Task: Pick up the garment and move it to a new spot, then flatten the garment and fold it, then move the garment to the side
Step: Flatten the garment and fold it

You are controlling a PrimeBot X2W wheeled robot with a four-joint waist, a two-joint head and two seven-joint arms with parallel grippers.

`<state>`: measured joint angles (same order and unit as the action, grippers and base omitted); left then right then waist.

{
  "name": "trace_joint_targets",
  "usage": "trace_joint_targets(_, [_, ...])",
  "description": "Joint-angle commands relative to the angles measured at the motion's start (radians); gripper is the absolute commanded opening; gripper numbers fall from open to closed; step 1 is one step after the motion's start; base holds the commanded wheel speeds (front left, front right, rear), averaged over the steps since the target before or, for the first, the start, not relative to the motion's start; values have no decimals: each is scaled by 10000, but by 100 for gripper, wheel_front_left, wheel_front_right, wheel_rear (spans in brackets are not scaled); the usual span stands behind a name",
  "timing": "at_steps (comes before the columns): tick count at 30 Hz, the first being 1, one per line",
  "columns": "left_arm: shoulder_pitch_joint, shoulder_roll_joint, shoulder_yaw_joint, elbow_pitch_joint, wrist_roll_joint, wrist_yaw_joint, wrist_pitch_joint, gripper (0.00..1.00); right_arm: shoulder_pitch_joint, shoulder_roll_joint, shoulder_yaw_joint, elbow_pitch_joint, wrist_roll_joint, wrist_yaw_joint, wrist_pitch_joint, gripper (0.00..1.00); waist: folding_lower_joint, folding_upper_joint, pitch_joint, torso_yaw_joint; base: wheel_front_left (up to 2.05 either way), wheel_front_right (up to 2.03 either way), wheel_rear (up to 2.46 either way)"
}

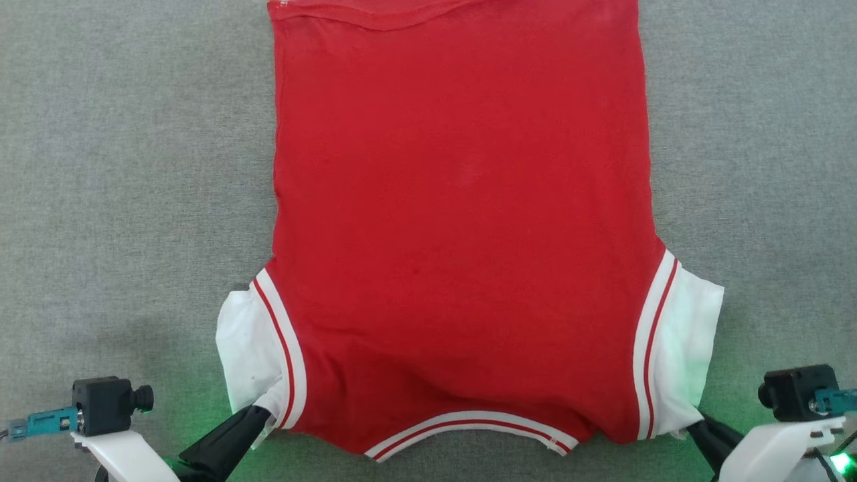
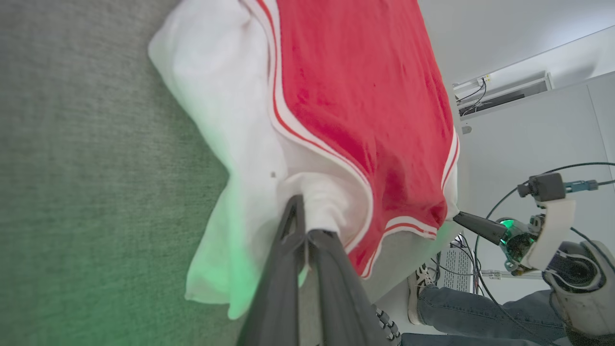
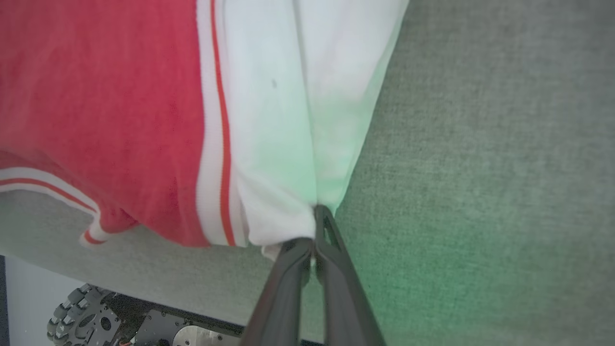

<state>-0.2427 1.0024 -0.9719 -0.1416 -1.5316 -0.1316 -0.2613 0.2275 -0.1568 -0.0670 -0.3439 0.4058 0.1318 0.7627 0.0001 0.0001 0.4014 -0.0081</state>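
The garment [image 1: 462,221], a red jersey with white sleeves and red-and-white striped trim, lies spread on the grey table [image 1: 120,167], its plain red side up and its collar toward me. My left gripper [image 1: 264,412] is shut on the edge of the white sleeve at the lower left; the left wrist view has the cloth [image 2: 317,202] pinched between the dark fingers. My right gripper [image 1: 693,415] is shut on the other white sleeve at the lower right, and the right wrist view has that sleeve [image 3: 288,144] bunched at the fingertips [image 3: 319,214].
The table's near edge runs just below the collar trim [image 1: 469,428]. Grey cloth surface extends on both sides of the garment. In the left wrist view a person's leg in jeans and a shoe [image 2: 423,288] stand on the floor beside the table, near cables.
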Motion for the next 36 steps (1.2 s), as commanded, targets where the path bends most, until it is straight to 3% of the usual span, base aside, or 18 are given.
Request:
trace_joint_targets(1, [-89,-43,41,-22,89,23,-51,0,-209,-27,41,114,-150,-22,-186,97,-1,-1,20,-18,0,0,0])
trace_joint_targets(10, [106,30,281,-306,288,23,-51,0,-556,-79,-775,-1968,-343,-22,610,100,-1,-1,205,157,0,0,0])
trace_joint_targets(15, [-101,-2,378,-599,615,23,-51,0,-2751,-397,-1908,-2594,-315,-22,1593,100,-1,-1,603,471,0,0,0])
trace_joint_targets(18, [-395,-47,266,-829,861,23,-51,0,-5007,-671,-2239,-1808,-559,-21,1920,100,-1,-1,1000,775,0,0,0])
trace_joint_targets(26, [-1381,-130,-156,-1214,1170,23,-53,0,-10199,-1223,-1527,1532,-2001,-18,3340,100,-1,-1,2227,1568,0,0,0])
trace_joint_targets(36, [-2549,-361,-828,-1244,1260,27,-51,0,-13928,-580,-1564,5325,-4398,-16,4654,100,-1,-1,3363,2379,0,0,0])
